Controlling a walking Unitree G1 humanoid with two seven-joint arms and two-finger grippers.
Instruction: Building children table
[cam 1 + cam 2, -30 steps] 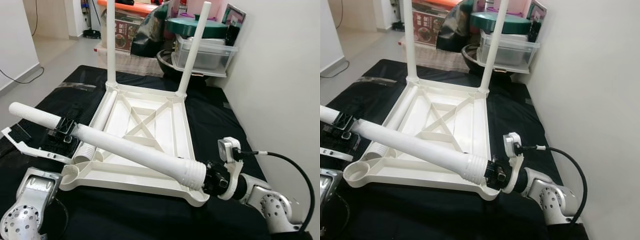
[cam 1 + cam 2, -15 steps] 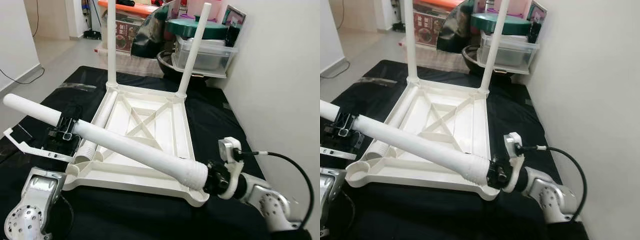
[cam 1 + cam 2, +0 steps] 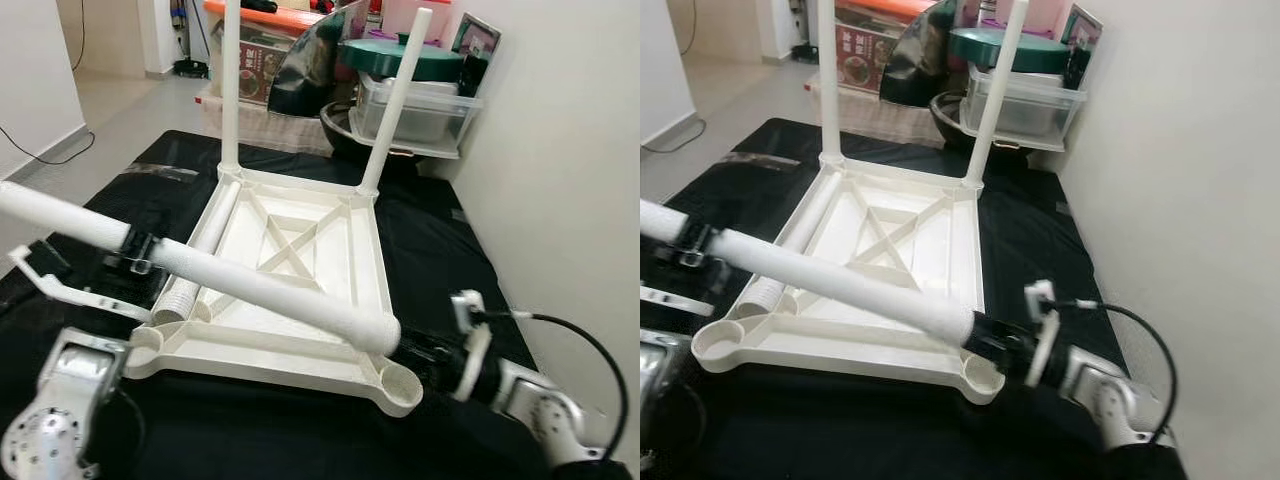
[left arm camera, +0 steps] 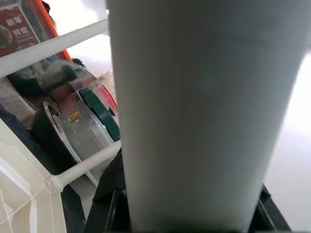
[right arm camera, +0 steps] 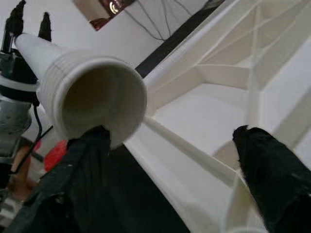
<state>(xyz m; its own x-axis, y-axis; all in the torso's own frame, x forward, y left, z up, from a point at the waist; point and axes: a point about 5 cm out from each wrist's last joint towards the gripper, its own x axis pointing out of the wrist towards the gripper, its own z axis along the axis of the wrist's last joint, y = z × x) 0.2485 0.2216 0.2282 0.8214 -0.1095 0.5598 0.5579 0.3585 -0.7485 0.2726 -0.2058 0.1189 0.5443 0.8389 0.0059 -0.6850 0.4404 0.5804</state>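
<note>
The white children's table lies upside down on a black cloth. Two legs stand upright in its far corners, and a third leg lies inside the frame on the left. A fourth long leg slants over the table, its ribbed open end hanging just above the empty front right socket. My left gripper is shut on this leg near its far end. My right gripper is open just behind the ribbed end, with its fingers spread wide.
A clear storage box with a green lid and a dark bowl stand behind the table. A white wall runs close along the right. Black cloth shows between table and wall. The front left socket is empty.
My right gripper has let go of the leg's ribbed end and drawn back. The ribbed end now sits slightly left of and above the corner socket, carried by the left gripper alone.
</note>
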